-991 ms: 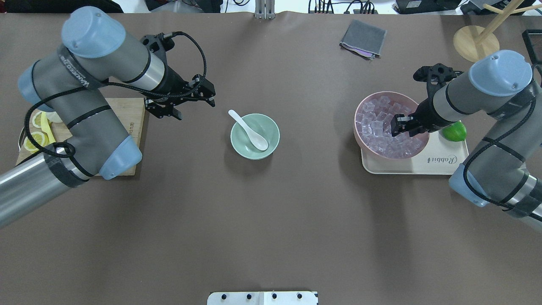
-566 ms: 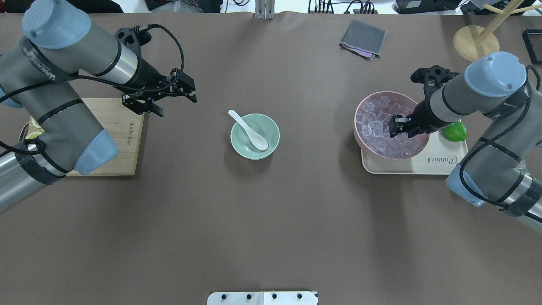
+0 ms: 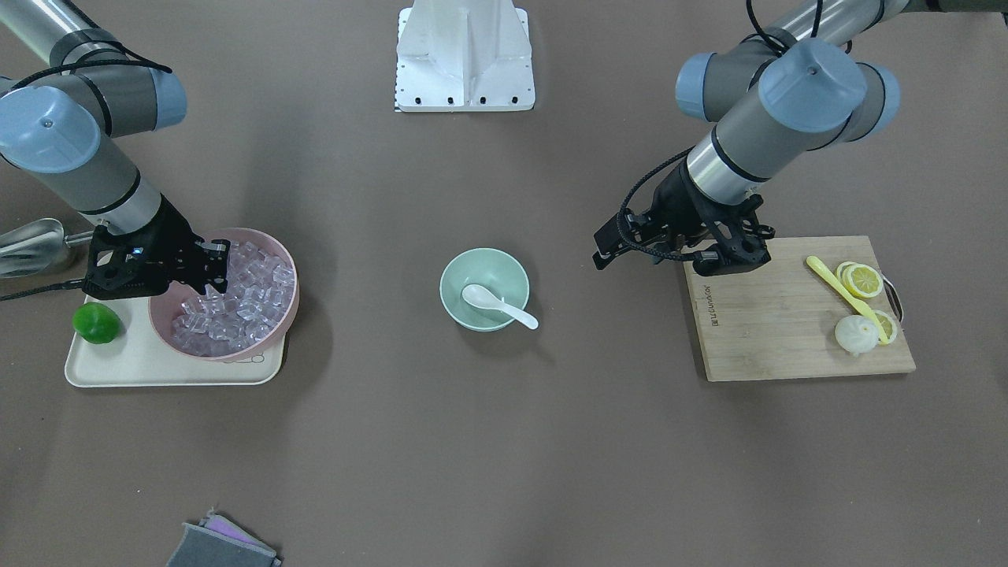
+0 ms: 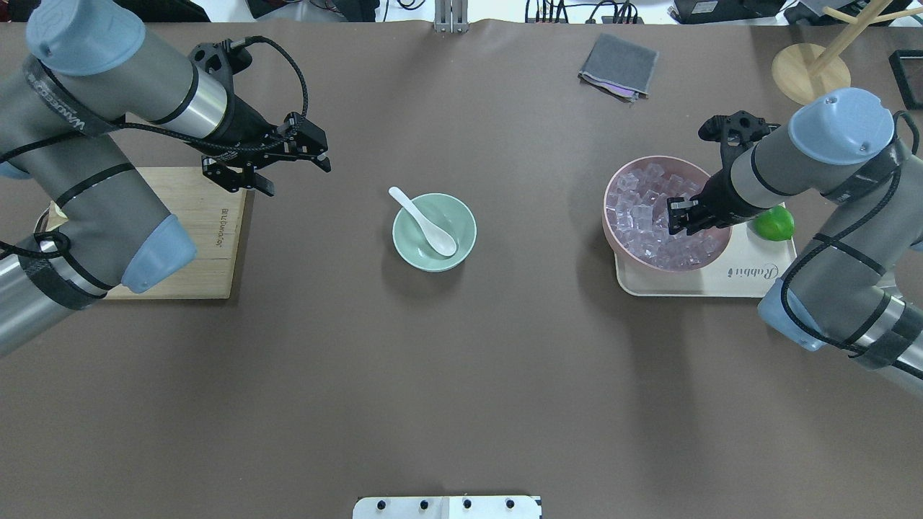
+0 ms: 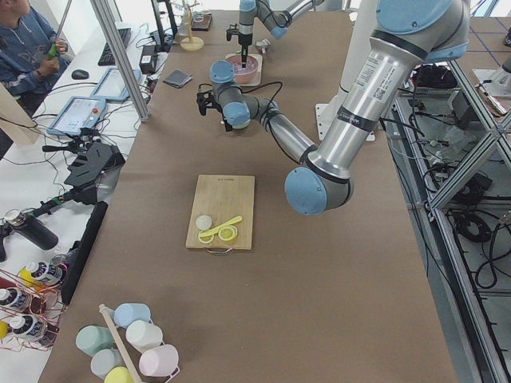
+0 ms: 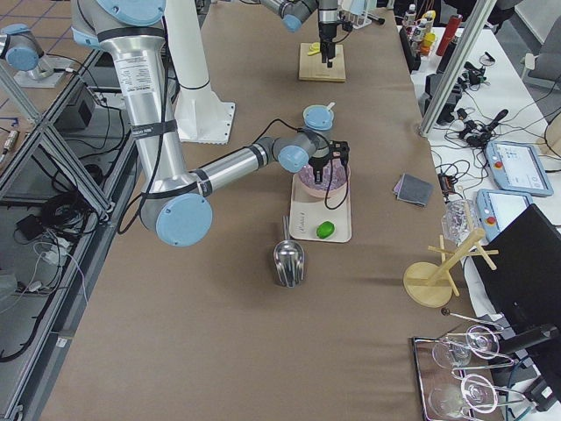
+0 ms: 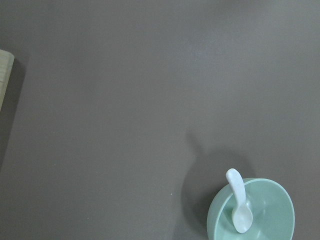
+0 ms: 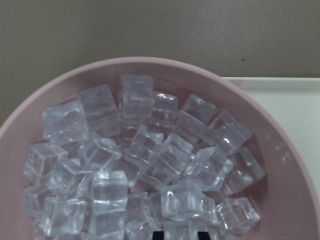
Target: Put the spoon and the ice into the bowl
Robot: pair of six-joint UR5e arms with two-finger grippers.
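The white spoon (image 4: 425,220) lies in the mint-green bowl (image 4: 465,241) at mid-table, with its handle over the rim. Both also show in the front view, the spoon (image 3: 498,305) and the bowl (image 3: 472,268), and in the left wrist view, the spoon (image 7: 239,207) and the bowl (image 7: 270,220). My left gripper (image 4: 301,179) is open and empty, left of the bowl. My right gripper (image 4: 681,220) reaches down into the pink bowl (image 4: 652,160) of ice cubes (image 8: 150,150). Its fingertips (image 8: 157,235) stand a cube's width apart with one cube between them.
The pink bowl and a green lime (image 4: 773,223) sit on a cream tray (image 4: 757,277). A wooden board (image 3: 772,331) holds lemon slices (image 3: 862,279) and a yellow utensil (image 3: 835,285). A metal scoop (image 3: 27,240), a grey cloth (image 4: 619,65) and a wooden stand (image 4: 811,72) lie further out.
My left arm has drawn back to the left, away from the mint bowl and the spoon. My right gripper has stayed in the ice, shifting only slightly.
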